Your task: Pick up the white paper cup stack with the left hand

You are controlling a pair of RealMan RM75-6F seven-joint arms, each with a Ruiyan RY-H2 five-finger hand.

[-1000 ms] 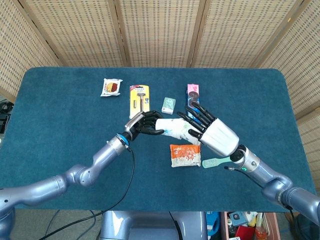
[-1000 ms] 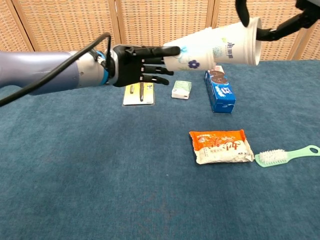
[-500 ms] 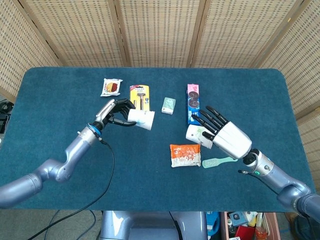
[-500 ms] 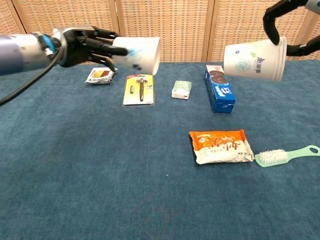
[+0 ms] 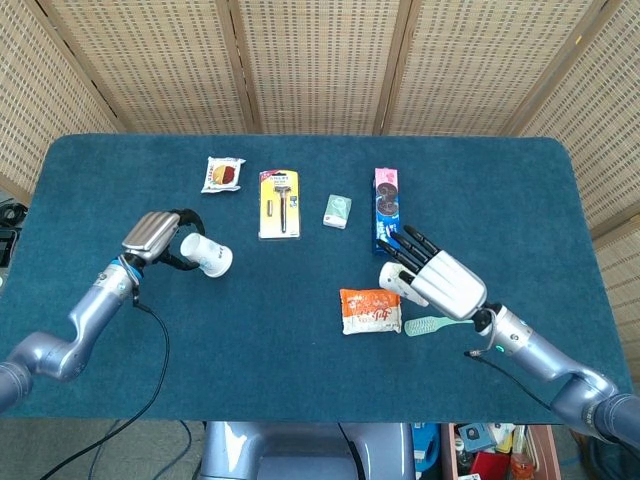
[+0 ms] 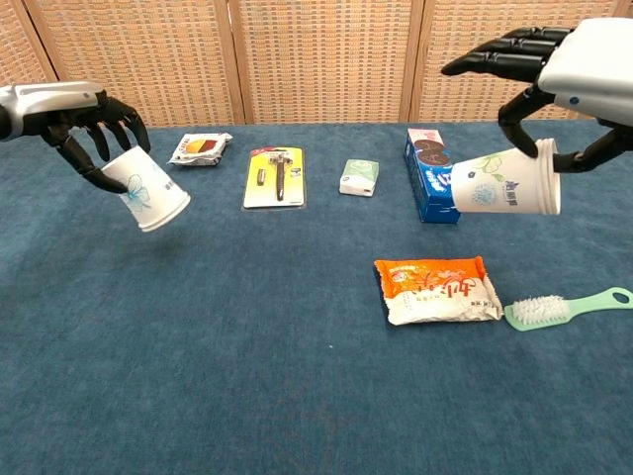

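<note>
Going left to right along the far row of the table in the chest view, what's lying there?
Snack packet → razor on a yellow card → small pale green packet → blue cookie box.

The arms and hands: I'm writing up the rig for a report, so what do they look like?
Both arms are smooth silver-grey metal tubes with rounded joints. The left hand and right hand have glossy silver-white backs and black fingers. A blue ring sits at the left wrist, from which a thin black cable hangs. A small green light shows near the right wrist.
</note>
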